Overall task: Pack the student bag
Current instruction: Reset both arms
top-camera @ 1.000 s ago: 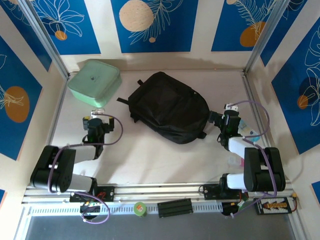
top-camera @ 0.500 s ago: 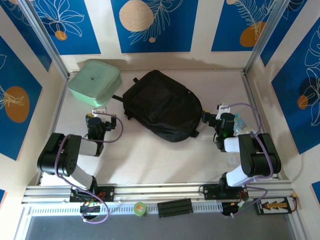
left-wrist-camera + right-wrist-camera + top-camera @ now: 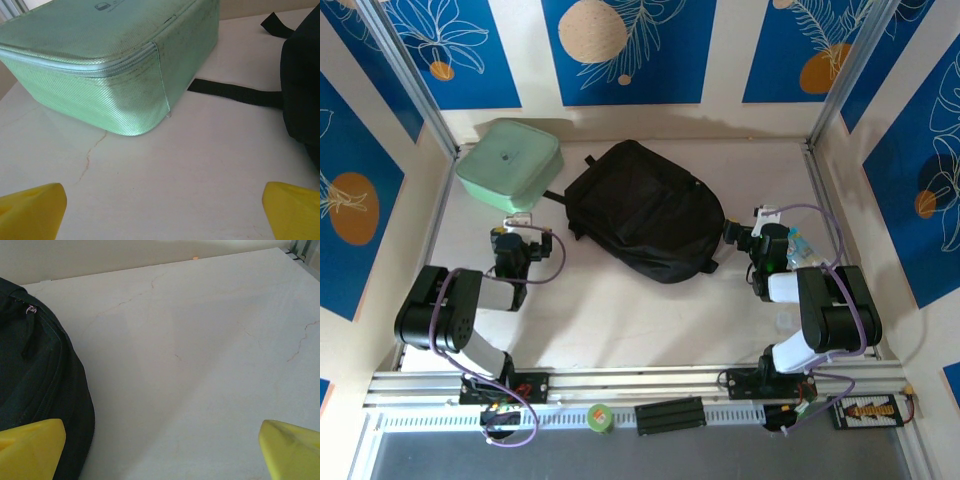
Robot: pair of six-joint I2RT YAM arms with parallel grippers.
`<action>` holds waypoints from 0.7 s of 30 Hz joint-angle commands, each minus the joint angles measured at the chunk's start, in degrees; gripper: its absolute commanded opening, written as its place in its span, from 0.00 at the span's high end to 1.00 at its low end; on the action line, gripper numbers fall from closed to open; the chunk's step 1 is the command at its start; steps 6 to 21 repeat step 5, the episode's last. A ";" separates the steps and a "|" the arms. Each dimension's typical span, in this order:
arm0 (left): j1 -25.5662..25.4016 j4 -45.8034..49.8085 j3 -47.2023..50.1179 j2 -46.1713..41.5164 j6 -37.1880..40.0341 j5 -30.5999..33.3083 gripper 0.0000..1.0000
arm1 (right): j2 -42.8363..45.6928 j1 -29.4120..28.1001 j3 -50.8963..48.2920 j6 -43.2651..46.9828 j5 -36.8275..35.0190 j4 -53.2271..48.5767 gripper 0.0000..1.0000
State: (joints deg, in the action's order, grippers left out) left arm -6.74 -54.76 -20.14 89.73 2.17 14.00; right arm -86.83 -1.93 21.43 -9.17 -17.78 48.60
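The student bag (image 3: 645, 210), a large black backpack, lies flat in the middle of the table with a strap (image 3: 235, 92) trailing left. Its side shows in the left wrist view (image 3: 302, 90) and its zipped edge in the right wrist view (image 3: 35, 375). My left gripper (image 3: 517, 222) hovers low just left of the bag, near the mint-green box, open (image 3: 165, 215) over bare table. My right gripper (image 3: 748, 222) sits at the bag's right end, open (image 3: 162, 450), with one yellow fingertip (image 3: 30, 450) beside the fabric and nothing held.
A mint-green lidded box (image 3: 508, 163) stands at the back left, close ahead of my left gripper (image 3: 100, 65). Small light-blue items (image 3: 800, 248) lie beside the right arm. A green tape roll (image 3: 600, 418) rests on the front rail. Walls enclose three sides.
Over the last second both arms shifted slightly. The bag shifted slightly left and back toward the box. Nothing has moved in the last half second.
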 commanded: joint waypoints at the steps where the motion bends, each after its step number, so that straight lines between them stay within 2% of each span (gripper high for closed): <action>1: 1.05 0.42 -1.45 0.53 -0.68 -1.43 0.00 | -0.51 -0.35 1.15 1.00 -0.24 0.14 0.01; 21: 1.03 -0.40 -0.92 0.24 -0.68 -1.41 0.00 | -0.40 -0.35 1.00 1.00 -0.19 0.35 0.01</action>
